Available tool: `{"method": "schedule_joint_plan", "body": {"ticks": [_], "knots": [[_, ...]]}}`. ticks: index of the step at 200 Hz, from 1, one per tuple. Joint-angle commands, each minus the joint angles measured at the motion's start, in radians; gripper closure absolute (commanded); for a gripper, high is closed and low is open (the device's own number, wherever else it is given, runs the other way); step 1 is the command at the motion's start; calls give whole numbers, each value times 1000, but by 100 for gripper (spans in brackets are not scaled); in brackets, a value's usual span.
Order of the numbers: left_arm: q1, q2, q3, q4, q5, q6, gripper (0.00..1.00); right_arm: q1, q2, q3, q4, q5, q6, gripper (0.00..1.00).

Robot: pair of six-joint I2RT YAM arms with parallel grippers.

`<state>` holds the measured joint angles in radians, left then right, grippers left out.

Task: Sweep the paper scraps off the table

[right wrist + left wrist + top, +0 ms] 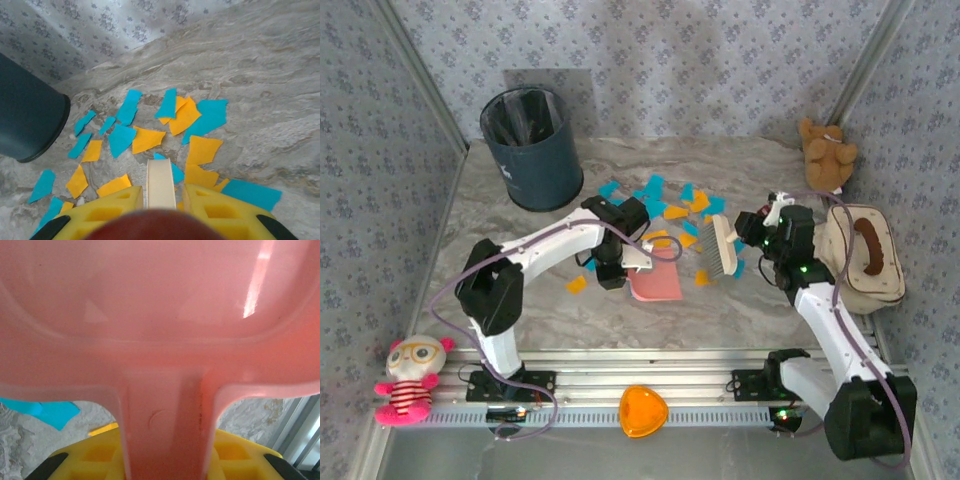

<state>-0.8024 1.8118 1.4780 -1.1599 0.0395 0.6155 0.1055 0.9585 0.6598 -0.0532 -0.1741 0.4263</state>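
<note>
left hand (165, 456) gripping pink dustpan (160, 315) handle, right hand (161, 204) gripping brush (722, 252) handle, paper scraps (147, 139) just ahead on counter (270, 90)

Paper scraps (50, 412) partly behind blurry dustpan (160, 315) (edge-cropped)

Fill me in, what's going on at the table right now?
The left gripper holds a pink dustpan by its handle, set low at the near side of the mess. The right gripper holds a brush at the right of the pile. Blue and orange paper scraps lie scattered on the table between the dustpan and the dark bin. None are in the pan.
</note>
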Motion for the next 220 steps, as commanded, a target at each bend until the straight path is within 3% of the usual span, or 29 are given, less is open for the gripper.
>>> {"method": "schedule_joint_plan", "body": {"ticks": [1, 73, 135, 220], "knots": [[-17, 32, 49, -49, 11, -18, 100, 12, -54, 31, -82, 142, -41, 100], [-34, 157, 140, -143, 62, -52, 100, 110, -84, 64, -198, 493, -204, 100], [-50, 204, 191, -161, 48, -67, 100, 153, -74, 58, -196, 678, -257, 100], [-73, 280, 258, -192, -1, -96, 100, 211, -12, 6, -115, 630, -337, 100]]}}
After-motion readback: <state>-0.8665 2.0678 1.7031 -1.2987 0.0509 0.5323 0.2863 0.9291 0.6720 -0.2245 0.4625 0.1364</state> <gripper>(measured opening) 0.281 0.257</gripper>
